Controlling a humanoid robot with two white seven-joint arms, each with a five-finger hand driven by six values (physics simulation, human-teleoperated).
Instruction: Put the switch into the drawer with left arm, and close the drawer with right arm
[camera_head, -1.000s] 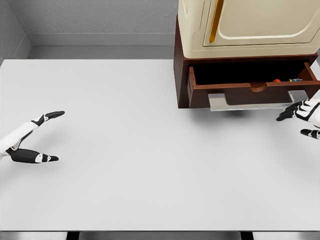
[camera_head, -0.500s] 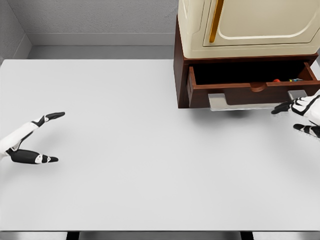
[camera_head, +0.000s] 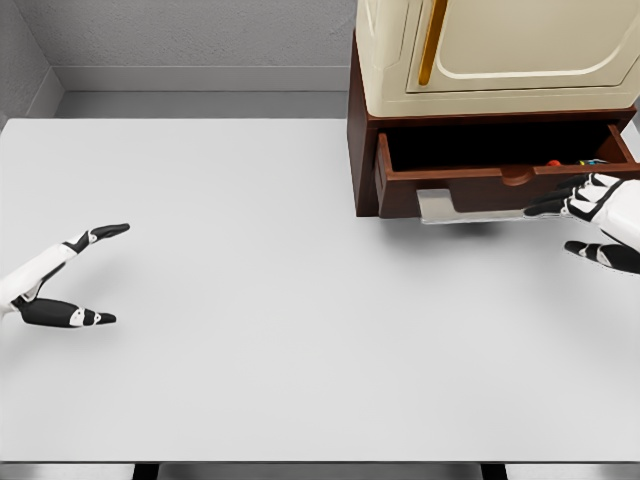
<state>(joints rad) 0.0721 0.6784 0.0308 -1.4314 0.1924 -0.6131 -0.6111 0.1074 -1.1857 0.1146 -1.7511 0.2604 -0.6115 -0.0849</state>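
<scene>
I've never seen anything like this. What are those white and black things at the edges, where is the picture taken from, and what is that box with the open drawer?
This is a computer-simulated scene, seen from a camera on a humanoid robot's head, looking down at a white table. The white and black shapes are its two five-fingered hands. The left robot hand rests at the left edge of the picture, fingers spread, holding nothing. The right robot hand comes in from the right edge, and its dark fingertips reach to the front of the drawer, by the pale grey handle; whether they touch it I cannot tell. It holds nothing.

The drawer is pulled open from a brown wooden cabinet, with a cream-coloured appliance standing on top. Small coloured items show inside the drawer, at its right end, too small to identify.
</scene>
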